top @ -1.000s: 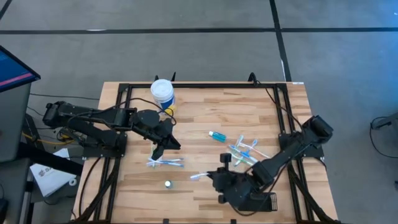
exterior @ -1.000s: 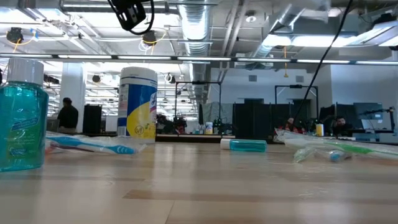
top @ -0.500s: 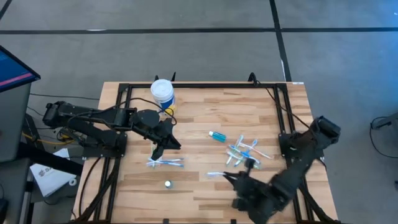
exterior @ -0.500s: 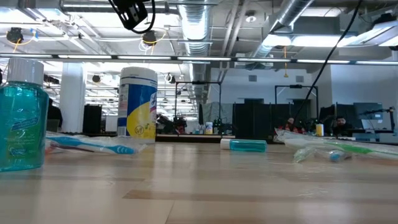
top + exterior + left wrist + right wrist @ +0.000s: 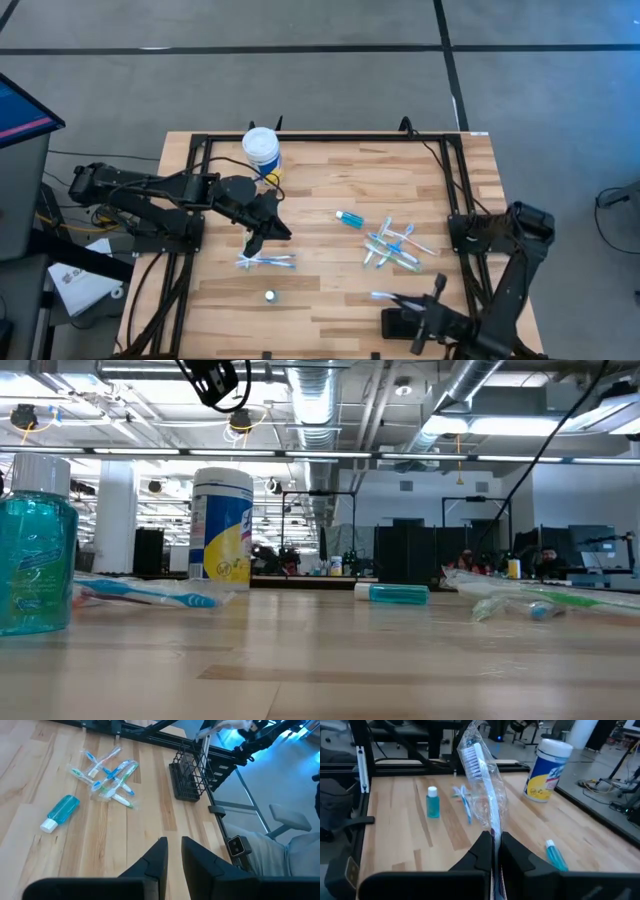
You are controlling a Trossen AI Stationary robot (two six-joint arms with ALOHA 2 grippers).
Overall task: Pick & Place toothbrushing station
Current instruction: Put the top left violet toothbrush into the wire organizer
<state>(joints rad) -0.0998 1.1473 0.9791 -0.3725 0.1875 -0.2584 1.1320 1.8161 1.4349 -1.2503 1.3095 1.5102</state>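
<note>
We see the right gripper (image 5: pixel 400 300), arm folded back low, clamped on a wrapped toothbrush (image 5: pixel 482 780) just above the toothbrushing station (image 5: pixel 403 324) on the counter (image 5: pixel 330 190); the left gripper (image 5: pixel 255 243) hangs well apart, narrowly parted and holding nothing.

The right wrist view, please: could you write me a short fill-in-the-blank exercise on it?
The right claw is shut on a wrapped ____.
The wipes tub has a ____ lid.
The small mouthwash bottle stands ____ on the table.
Missing words: toothbrush; white; upright.
</note>
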